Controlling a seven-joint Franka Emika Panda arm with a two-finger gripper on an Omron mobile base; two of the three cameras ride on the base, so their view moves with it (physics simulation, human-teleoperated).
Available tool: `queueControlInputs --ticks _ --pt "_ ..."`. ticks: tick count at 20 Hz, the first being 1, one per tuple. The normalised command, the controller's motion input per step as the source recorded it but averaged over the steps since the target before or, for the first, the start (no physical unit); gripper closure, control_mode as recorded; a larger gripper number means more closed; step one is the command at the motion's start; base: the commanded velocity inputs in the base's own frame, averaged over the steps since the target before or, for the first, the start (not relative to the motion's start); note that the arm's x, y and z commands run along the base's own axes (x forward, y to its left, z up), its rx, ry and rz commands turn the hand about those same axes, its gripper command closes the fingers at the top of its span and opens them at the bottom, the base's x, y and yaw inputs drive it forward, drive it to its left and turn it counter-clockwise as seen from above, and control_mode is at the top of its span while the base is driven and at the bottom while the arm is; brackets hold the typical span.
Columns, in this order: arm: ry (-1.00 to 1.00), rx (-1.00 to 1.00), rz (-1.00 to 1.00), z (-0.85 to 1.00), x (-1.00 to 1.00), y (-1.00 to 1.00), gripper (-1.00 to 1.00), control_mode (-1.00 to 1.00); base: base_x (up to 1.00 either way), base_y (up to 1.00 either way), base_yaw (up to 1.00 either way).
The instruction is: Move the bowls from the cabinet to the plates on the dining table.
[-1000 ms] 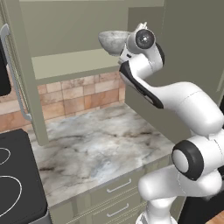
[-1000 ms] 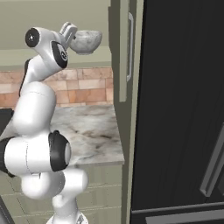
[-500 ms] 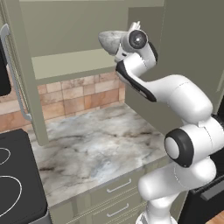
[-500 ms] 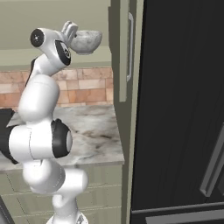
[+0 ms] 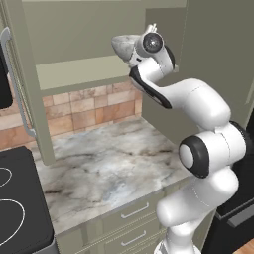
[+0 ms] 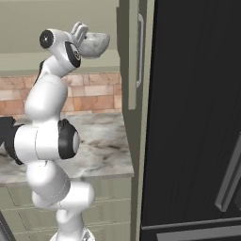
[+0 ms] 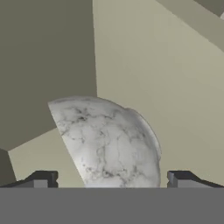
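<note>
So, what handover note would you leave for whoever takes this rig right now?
Gripper: jaws wide, one finger either side of the mottled grey bowl; whether the fingers touch it cannot be told.
Things: the grey bowl sits up at the open cabinet, at shelf height, above the marble worktop by the black stove.
Done: arm raised to the bowl; no bowl delivered as far as these views show.
Left: close on the grey bowl, carry it to a plate on the dining table, then do the same with the other bowl.

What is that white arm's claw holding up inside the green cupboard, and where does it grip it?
Nothing is clearly gripped: the gripper stands open, its fingertips on either side of the mottled grey stone-like bowl, with gaps showing.
</note>
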Motion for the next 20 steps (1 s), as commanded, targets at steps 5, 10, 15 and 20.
queueControlInputs --ticks 5,10,15,20 --pt "0.13 0.00 0.04 0.00 0.25 -0.01 -1.00 -1.00 0.00 0.00 0.00" --pt "0.12 0.00 0.04 0.00 0.32 0.00 -1.00 -1.00 0.00 0.00 0.00" --pt "0.09 0.00 0.02 0.03 0.40 -0.08 -1.00 -1.00 0.00 0.00 0.00" --pt "0.12 0.00 0.04 -0.14 0.19 -0.01 -1.00 -1.00 0.00 0.00 0.00"
